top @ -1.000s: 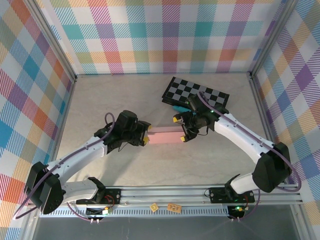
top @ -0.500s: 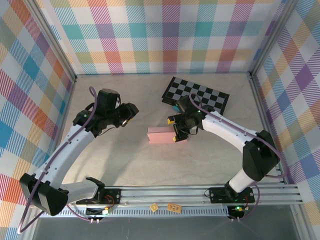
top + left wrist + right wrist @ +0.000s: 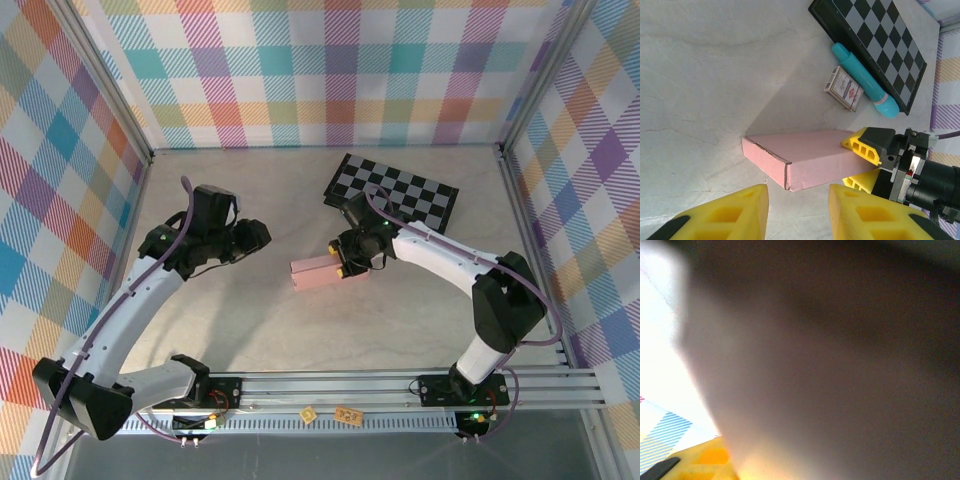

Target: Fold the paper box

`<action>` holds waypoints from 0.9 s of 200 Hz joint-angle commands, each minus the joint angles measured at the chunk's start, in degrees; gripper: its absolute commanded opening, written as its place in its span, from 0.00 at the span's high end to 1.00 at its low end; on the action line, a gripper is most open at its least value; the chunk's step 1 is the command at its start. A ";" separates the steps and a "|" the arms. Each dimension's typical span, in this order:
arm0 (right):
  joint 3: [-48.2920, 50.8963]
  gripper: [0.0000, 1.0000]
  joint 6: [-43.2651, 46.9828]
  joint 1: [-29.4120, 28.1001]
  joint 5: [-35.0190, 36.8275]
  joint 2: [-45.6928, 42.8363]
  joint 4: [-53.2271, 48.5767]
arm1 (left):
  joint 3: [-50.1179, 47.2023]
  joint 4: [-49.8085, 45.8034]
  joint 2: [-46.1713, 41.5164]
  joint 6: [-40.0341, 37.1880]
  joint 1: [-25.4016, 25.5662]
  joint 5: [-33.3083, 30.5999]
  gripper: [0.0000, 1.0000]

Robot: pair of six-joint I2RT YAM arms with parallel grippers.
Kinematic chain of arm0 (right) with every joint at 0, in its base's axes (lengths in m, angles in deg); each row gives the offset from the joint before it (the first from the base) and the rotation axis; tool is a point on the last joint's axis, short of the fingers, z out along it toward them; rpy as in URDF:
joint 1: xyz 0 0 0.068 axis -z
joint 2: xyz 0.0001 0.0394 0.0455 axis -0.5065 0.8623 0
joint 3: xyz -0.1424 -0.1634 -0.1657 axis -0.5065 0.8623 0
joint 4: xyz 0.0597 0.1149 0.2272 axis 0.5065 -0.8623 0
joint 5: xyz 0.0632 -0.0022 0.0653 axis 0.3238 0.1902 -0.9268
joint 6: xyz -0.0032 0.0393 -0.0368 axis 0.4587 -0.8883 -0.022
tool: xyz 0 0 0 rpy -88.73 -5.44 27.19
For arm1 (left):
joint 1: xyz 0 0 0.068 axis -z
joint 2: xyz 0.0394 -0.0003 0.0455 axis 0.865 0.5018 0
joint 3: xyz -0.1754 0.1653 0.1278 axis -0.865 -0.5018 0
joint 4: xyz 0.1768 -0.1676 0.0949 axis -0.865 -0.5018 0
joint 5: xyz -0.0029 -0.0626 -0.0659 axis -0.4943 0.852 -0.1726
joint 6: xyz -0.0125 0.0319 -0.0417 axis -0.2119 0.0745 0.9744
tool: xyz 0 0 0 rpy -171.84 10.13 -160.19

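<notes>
Gripping the box (image 3: 318,272) at its right end, your right hand (image 3: 348,264) clamps it; your left hand (image 3: 262,236) hangs open, empty, apart.

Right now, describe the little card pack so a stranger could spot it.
Start at the checkered board. A teal marker lies along its edge; the card pack sits beside that, small and printed, unlike the plain pink box.
</notes>
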 commanded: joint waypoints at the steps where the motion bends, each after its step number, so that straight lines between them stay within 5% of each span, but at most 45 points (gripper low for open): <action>1: 0.46 0.57 2.57 -0.40 0.75 0.60 -0.61 | 0.55 -1.40 -1.23 -2.18 -0.25 -0.40 0.64; 61: 0.70 0.61 16.40 -0.41 -3.35 -4.32 6.02 | -0.31 -1.34 -4.00 -2.07 -0.26 -0.99 0.64; 105: 9.67 0.63 16.99 -0.17 -6.80 -7.41 28.81 | -1.15 -0.83 -6.51 -0.97 -0.29 -1.68 0.65; 180: 11.95 0.66 20.29 -0.07 -13.74 3.20 57.23 | -3.69 0.12 -9.37 1.06 -0.34 -1.46 0.66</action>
